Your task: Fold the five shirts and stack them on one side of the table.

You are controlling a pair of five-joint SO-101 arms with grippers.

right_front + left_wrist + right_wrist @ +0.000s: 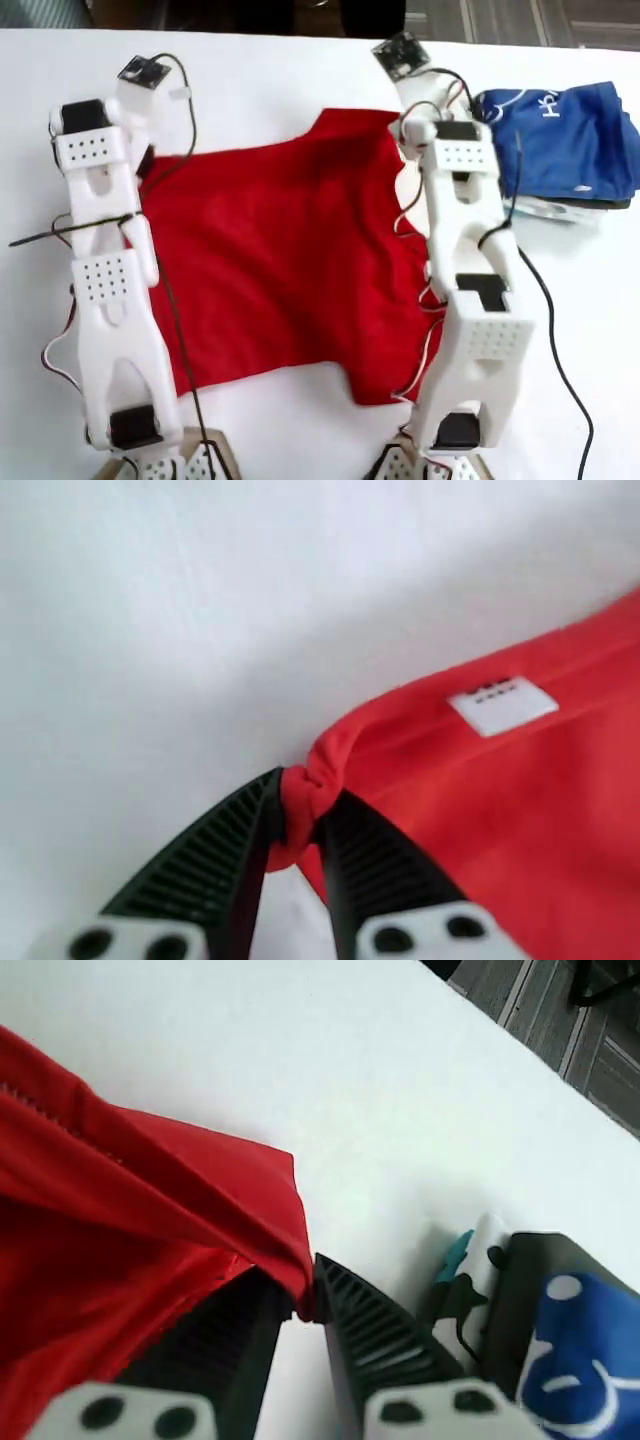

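Red shirt (290, 260) lies spread mid-table (300, 70), between arms. Left gripper (303, 792) pinches bunched corner; right gripper (303, 1285) clamps another corner. Fabric judged light, limp, prone to sag; corners suit holding.

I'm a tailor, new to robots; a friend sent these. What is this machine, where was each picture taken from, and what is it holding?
Two small white robot arms, the left arm and right arm, stand at a white table. One picture looks down from a fixed camera; the others come from a camera on each wrist. A red shirt lies spread between them; a folded blue shirt tops a pile beside the right arm. The left gripper and the right gripper each pinch the red shirt's edge.
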